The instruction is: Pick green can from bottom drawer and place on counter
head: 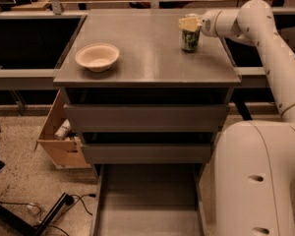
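The green can (pixel 190 40) stands upright on the bench (pixel 152 58), the flat grey top of the drawer cabinet. It is about midway between the front and back edges, a little in from the right edge. Its silver top is mostly covered by the pincer (pixel 189 23), which sits right over the upper end of the can, pale yellow against the grey. I cannot tell whether the pincer is gripping the can or has let go of it.

The white arm (pixel 270 48) reaches in from the right side. It runs level over the right edge of the bench to the pincer, then bends down toward the big white robot body (pixel 258 181) at the lower right, in front of the cabinet's right side.

A cream bowl (pixel 97 57) sits open side up near the left edge of the bench, nearer the front edge than the back. It is well apart from the can, with bare grey top between them.

Below the front edge, the top drawer (pixel 145 118) and the middle drawer (pixel 147 153) are pushed in, though a dark gap shows above each front. The bottom drawer (pixel 147 200) is pulled well out toward the camera, and its plain flat floor is in view with nothing on the part that shows.

On the speckled floor to the left of the cabinet stands an open cardboard box (pixel 59 141) tilted against the cabinet side, with something pale inside. Dark cables (pixel 64 200) lie on the floor in front of the box.
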Controlling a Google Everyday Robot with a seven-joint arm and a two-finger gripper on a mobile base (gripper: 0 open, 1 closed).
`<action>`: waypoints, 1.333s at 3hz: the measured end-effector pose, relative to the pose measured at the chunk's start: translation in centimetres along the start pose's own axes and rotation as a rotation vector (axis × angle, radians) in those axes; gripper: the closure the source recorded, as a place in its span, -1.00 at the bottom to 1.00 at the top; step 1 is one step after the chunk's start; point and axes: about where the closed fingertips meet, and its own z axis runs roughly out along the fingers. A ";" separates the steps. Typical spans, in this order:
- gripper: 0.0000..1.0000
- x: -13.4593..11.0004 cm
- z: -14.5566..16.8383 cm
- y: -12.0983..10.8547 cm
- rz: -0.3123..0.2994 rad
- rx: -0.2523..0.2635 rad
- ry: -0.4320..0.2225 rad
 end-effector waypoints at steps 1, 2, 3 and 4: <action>-0.75 0.0 0.0 0.0 0.000 0.000 0.000; -1.00 -0.2 -0.1 0.1 0.001 -0.001 0.001; -1.00 -2.8 -2.3 0.4 -0.018 0.006 -0.017; -1.00 -6.5 -6.9 0.9 -0.100 0.061 0.001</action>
